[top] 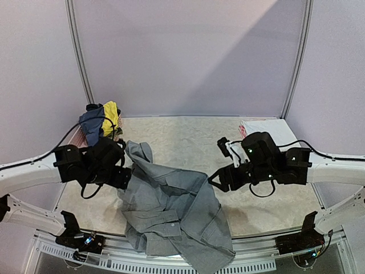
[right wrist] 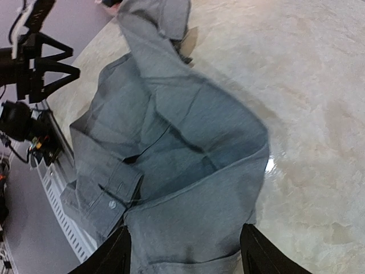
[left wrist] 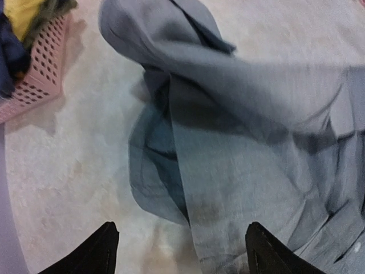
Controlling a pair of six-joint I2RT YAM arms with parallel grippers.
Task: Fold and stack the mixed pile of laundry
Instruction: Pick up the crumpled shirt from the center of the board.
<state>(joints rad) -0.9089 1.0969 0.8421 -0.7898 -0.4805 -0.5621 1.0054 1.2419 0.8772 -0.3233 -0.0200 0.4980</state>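
I see the grey cloth shirt (top: 171, 211) sprawled mid-tabletop (top: 188, 140), overhanging its near edge; the pink plastic lattice basket (left wrist: 41, 71) sits far-left.

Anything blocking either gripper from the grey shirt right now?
Nothing visible. The grey shirt lies crumpled right in front of the open left gripper and the open right gripper, with no other item on top of it. The pink basket sits off to the side, clear of both.

I see a plain grey cloth shirt (top: 171, 211) against my mottled beige worktop (top: 188, 140). The perforated plastic lattice basket (left wrist: 40, 74) reads pink, one soft garment (top: 110, 115) bright yellow, a cloth top (top: 91, 128) navy blue.
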